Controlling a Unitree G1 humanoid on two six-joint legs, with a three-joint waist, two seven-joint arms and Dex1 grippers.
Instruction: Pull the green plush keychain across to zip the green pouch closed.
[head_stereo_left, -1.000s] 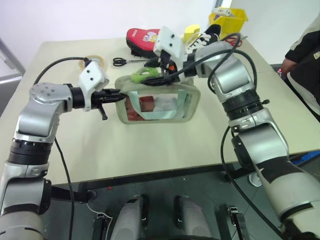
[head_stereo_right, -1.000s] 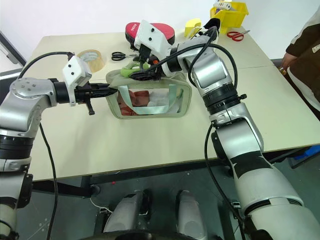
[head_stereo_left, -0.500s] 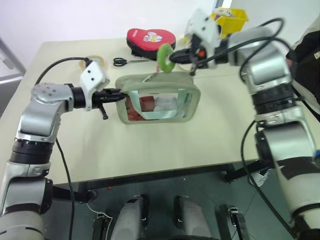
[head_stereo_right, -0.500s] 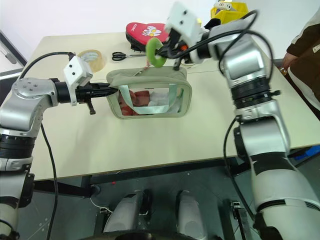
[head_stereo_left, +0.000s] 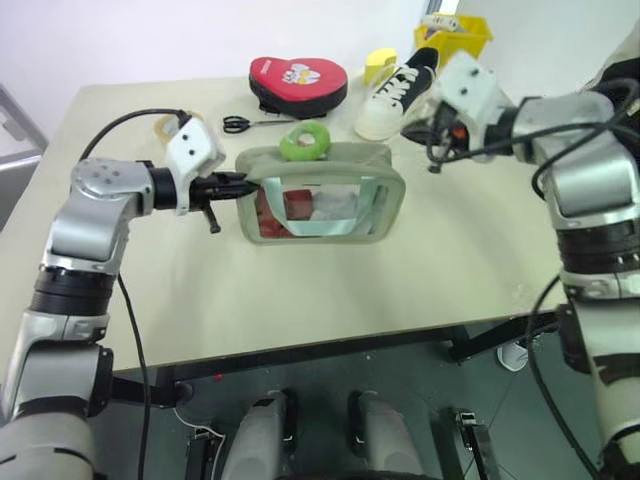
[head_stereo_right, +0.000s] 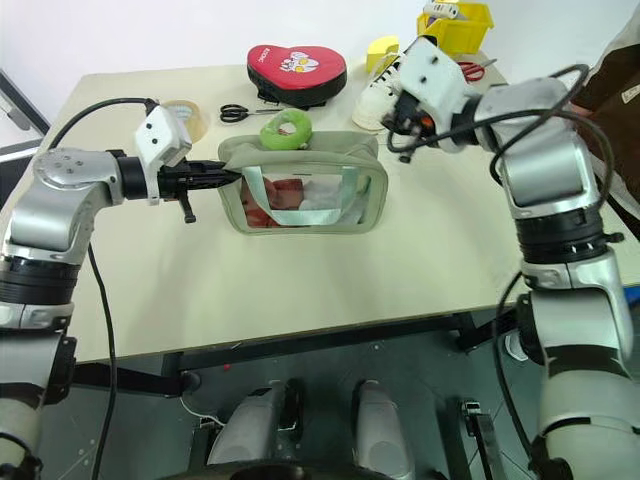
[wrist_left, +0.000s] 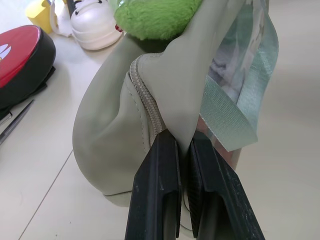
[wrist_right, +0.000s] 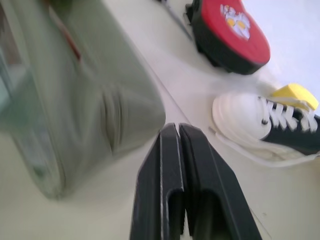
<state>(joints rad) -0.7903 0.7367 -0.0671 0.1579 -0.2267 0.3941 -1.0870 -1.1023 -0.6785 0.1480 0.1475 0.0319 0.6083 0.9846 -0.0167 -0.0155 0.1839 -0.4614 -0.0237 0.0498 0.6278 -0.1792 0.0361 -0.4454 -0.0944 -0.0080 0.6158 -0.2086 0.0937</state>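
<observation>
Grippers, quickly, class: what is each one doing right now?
Left gripper: shut on the pouch at its end.
Right gripper: shut, holding nothing, off beside the pouch.

The green pouch (head_stereo_left: 322, 195) is a pale sage-green, boxy rectangular zip bag standing upright on the bench (head_stereo_left: 300, 290), its clear plastic window facing the near edge. Red and white contents show through the window, and a light teal strap crosses it in a U shape. The end panel of the pouch, at the end nearer the tape roll, is pinched together beside its zipper line. The green plush keychain (head_stereo_left: 304, 141) is a bright lime-green fuzzy ring lying flat on top of the pouch, towards that same pinched end, on the side facing the red heart-shaped case.
</observation>
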